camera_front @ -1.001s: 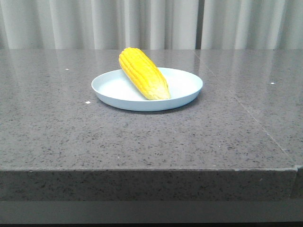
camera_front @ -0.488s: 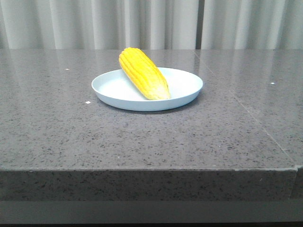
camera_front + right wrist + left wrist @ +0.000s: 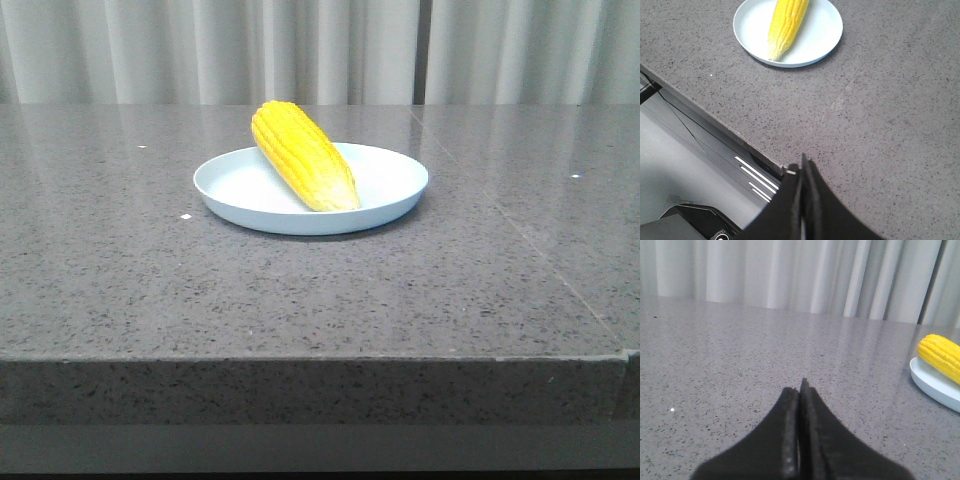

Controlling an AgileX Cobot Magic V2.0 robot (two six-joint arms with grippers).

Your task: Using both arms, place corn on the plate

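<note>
Resting corn (image 3: 302, 155): lies diagonally on plate (image 3: 395, 190), paler tip toward cam
Plate: mid table (image 3: 300, 300)
L gripper (image 3: 800, 390): fingers pressed together, empty; away from plate
R gripper (image 3: 802, 165): fingers together, empty; well apart

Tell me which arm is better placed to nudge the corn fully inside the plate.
Probably left. Its shut gripper sits well above the table, beside the plate and the corn end overhanging the rim. The right gripper, also shut, looks farther back, near the table edge.

The bright yellow corn cob (image 3: 303, 154) is laid diagonally across the pale blue plate (image 3: 240, 190), its paler tapered tip pointed toward the camera.
</note>
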